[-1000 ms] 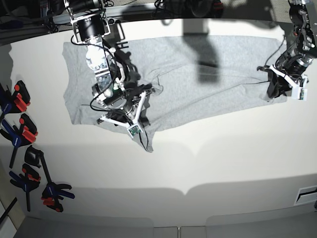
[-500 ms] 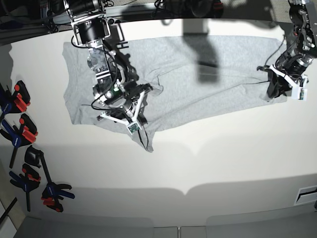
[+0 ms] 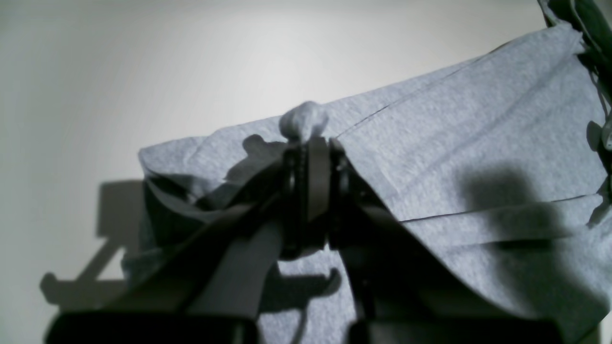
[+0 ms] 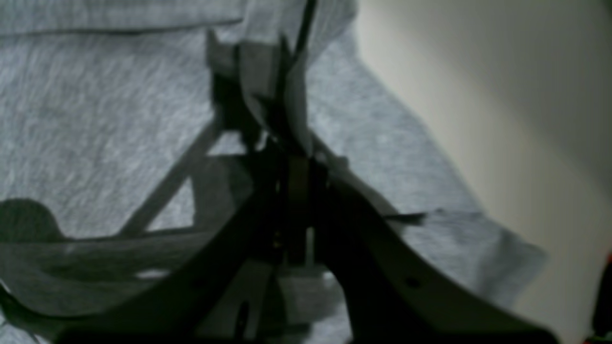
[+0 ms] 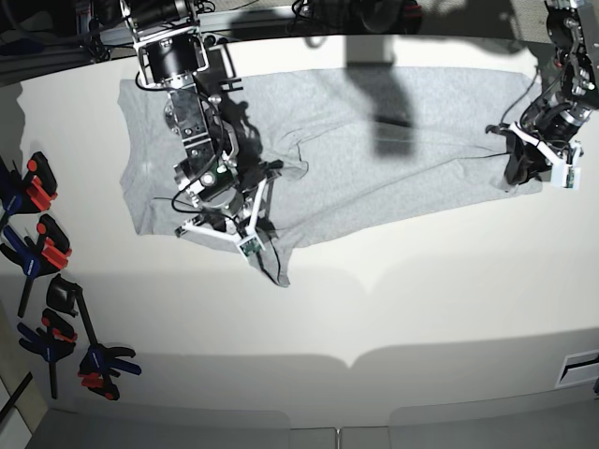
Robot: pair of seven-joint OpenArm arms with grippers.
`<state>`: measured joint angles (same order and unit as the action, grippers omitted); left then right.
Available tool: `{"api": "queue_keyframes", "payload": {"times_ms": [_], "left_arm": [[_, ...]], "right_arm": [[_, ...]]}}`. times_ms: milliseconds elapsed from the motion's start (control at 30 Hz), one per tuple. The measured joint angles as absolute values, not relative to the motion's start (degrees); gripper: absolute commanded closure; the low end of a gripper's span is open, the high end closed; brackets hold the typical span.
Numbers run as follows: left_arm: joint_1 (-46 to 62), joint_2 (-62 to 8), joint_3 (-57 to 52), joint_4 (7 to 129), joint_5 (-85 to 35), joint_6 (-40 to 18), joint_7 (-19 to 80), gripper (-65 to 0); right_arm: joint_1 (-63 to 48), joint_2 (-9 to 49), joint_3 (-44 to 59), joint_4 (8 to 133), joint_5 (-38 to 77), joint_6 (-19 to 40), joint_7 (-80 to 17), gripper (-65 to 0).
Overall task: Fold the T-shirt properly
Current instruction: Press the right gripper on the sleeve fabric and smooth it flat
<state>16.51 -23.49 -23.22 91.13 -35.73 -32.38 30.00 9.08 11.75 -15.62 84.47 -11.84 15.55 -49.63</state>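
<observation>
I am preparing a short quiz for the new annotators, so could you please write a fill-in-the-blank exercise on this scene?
1. Both grippers are clamped on the grey ____.
2. The left gripper pinches a small bunch of ____ at the T-shirt edge.
3. The right gripper is ____.
4. The spring clamps lie on the ____, apart from the shirt.

Missing words: T-shirt; fabric; shut; table

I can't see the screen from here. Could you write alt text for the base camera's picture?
From above, a grey T-shirt lies spread across a white table while two black robot arms pinch it. The right gripper grips cloth near the shirt's middle, and the left gripper holds its far edge at picture right. Spring clamps lie along the table's left edge.
</observation>
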Motion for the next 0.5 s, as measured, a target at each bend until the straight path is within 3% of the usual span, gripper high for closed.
{"api": "queue_keyframes", "payload": {"times_ms": [400, 500], "left_arm": [[16.5, -23.5, -23.2, 91.1, -35.0, -32.6, 30.0, 0.0], [16.5, -23.5, -23.2, 91.1, -34.5, -38.0, 30.0, 0.0]], "right_arm": [[8.2, 11.7, -15.6, 98.1, -11.9, 15.4, -59.9, 0.0], [5.6, 11.9, -15.6, 102.9, -12.1, 15.4, -59.9, 0.0]]}}
